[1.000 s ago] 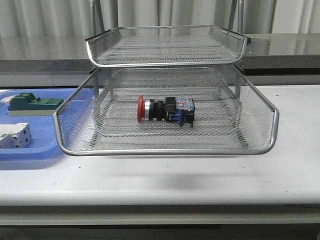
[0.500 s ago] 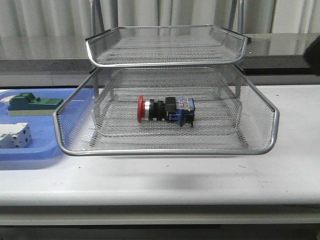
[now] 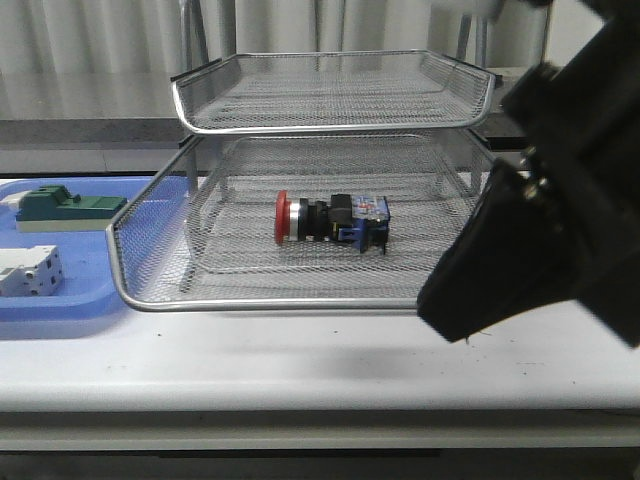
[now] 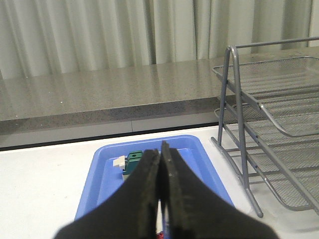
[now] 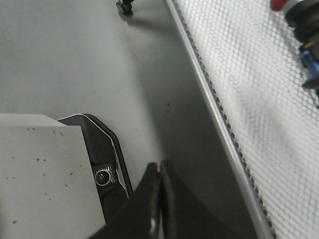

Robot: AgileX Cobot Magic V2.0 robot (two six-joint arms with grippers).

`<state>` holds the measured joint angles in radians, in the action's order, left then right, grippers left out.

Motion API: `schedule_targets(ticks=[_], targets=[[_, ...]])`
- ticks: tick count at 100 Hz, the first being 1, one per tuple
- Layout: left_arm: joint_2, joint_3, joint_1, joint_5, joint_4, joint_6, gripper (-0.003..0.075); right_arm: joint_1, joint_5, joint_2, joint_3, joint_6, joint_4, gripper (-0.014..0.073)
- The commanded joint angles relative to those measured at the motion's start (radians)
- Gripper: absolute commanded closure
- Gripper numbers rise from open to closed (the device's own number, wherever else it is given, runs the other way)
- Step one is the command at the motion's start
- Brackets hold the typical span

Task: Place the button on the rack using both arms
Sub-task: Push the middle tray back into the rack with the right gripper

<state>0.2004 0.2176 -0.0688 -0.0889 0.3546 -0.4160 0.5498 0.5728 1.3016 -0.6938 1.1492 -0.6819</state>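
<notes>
Swinging into the front view since half a second ago, the right arm (image 3: 545, 215) is now filling the right side as a bulky black mass, covering the rack's right front corner, where before only table and mesh were showing. Nothing else is shifting: the button (image 3: 331, 220) is lying on its side in the same spot on the lower visible tier of the rack (image 3: 330, 90), red head pointing toward the blue tray (image 3: 70, 300), blue-and-silver block pointing away from it.

Beside the rack, the blue tray is carrying a green block (image 3: 68, 208) farther back and a white block (image 3: 30, 271) nearer the front, the two sitting apart.

From the left wrist camera, the left gripper (image 4: 160, 199) is showing its two black fingers pressed together with nothing visible between them, hanging above the blue tray (image 4: 104, 184) with the rack (image 4: 269, 124) off to one side. A small red-and-blue fleck is showing low between the fingers, too blurred to identify.

From the right wrist camera, the right gripper (image 5: 158, 199) is likewise closed, fingertips meeting and holding nothing, hanging over the white table (image 5: 75, 59) just outside the rack's front rim (image 5: 219, 124). The button (image 5: 299, 20) is lying beyond that rim on the mesh, well apart from the fingers.
</notes>
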Motion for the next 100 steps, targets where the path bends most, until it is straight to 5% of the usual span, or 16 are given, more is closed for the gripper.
schedule_targets(ticks=[1, 66, 100], targets=[[0.007, 0.029, 0.002, 0.079, 0.013, 0.008, 0.0740, 0.038, -0.098, 0.028, -0.032, 0.014, 0.021, 0.0663], [0.007, 0.029, 0.002, 0.079, 0.013, 0.008, 0.0740, 0.094, -0.437, 0.185, -0.034, 0.014, 0.040, 0.0663], [0.007, 0.029, 0.002, 0.079, 0.013, 0.008, 0.0740, 0.042, -0.425, 0.284, -0.171, 0.014, 0.042, 0.0663]])
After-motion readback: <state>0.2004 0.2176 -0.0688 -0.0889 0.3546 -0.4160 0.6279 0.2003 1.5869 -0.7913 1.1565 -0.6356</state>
